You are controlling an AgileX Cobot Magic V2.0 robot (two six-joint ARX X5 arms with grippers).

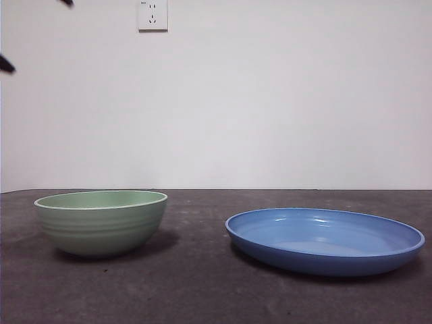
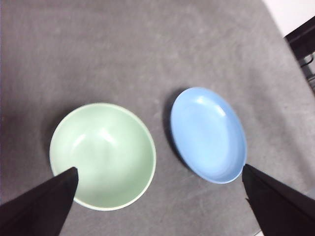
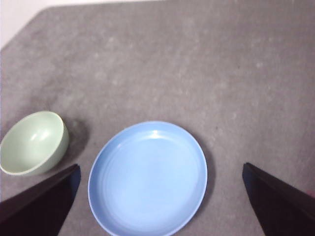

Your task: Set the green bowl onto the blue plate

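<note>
Green bowl (image 1: 101, 221) upright on dark table (image 1: 202, 283), empty, apart from blue plate (image 1: 325, 240) beside it; plate also empty. Left gripper (image 2: 160, 196) high above bowl, jaws spread wide, holding nothing. Right gripper (image 3: 160, 196) above plate, jaws wide, empty. Risk: glossy curved rim slipping from jaws if grip shallow; bowl landing on plate's sloped rim, tilting. Wall socket (image 1: 152, 14) behind; no readable writing

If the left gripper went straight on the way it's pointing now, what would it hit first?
Probably the green bowl, or the bare table between it and the blue plate. The left gripper hangs open above them; depth is unclear.
</note>
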